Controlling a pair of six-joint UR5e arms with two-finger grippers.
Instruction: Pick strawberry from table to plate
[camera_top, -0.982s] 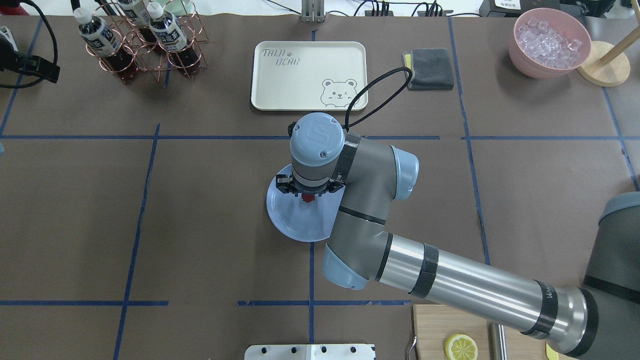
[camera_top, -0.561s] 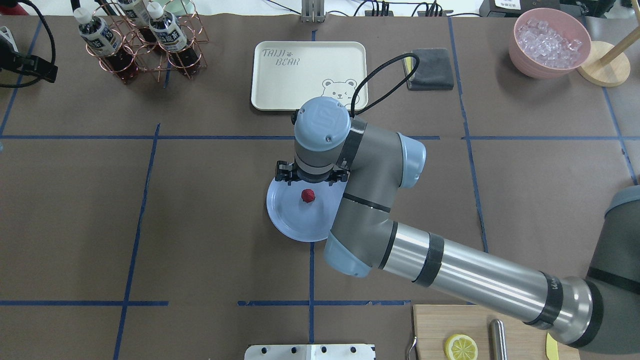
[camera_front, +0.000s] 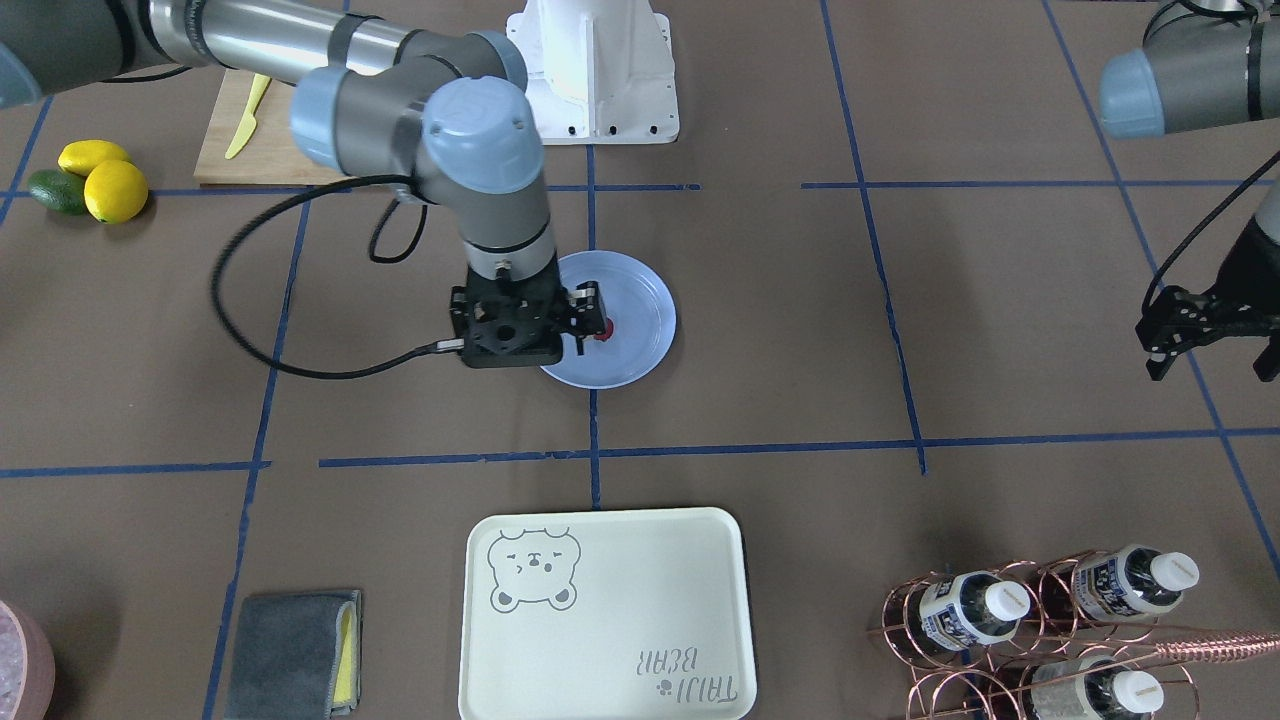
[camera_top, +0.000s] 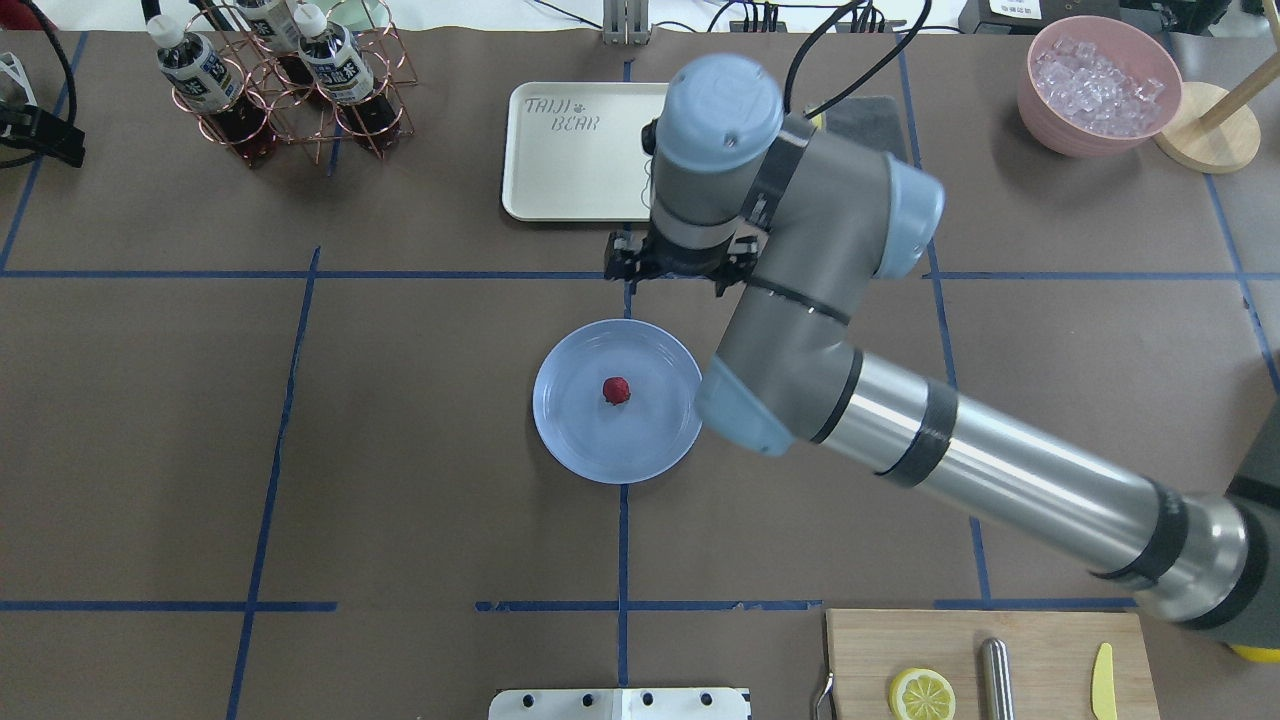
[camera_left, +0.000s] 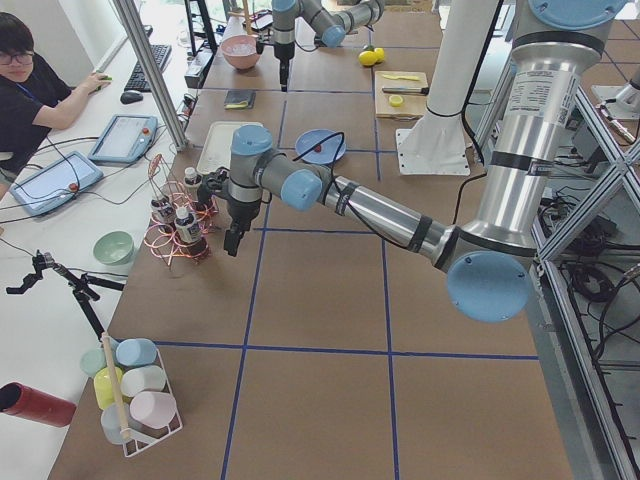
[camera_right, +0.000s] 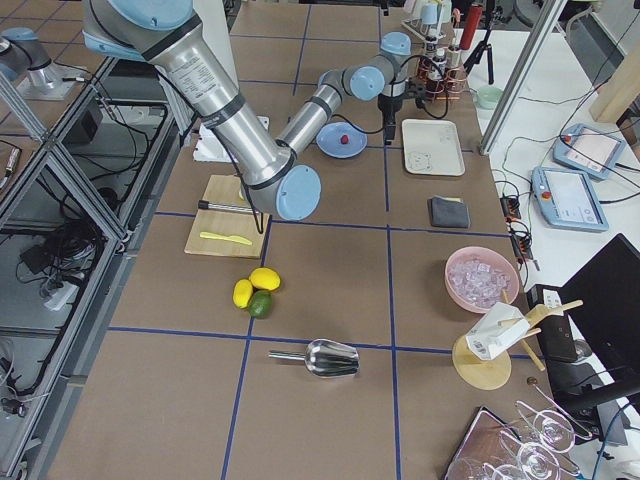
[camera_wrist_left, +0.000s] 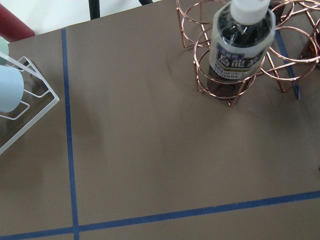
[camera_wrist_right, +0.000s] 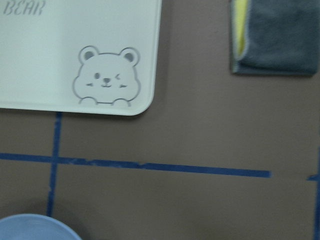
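The strawberry (camera_top: 617, 390), small and dark red, lies alone near the middle of the light-blue plate (camera_top: 645, 445) on the brown table (camera_top: 400, 400). My right gripper (camera_top: 680, 272) hangs open and empty, raised above the blue tape line between the plate and the cream tray. From the front, my right gripper (camera_front: 522, 338) covers part of the plate (camera_front: 635, 300), and the strawberry (camera_front: 606, 328) peeks out beside it. Far from the plate, near the bottle rack, my left gripper (camera_front: 1210, 345) is open and holds nothing.
A cream bear-print tray (camera_top: 570, 150) lies beyond the plate, with a grey cloth (camera_front: 295, 650) beside it. A copper bottle rack (camera_top: 290, 90), a pink bowl of ice (camera_top: 1100, 85) and a cutting board (camera_top: 1040, 640) with a lemon half (camera_top: 922, 693) stand around the edges.
My right gripper let go of the strawberry on the plate, then rose and drew back toward the tray. The strawberry stays on the plate. The left arm moved a little away from the plate.
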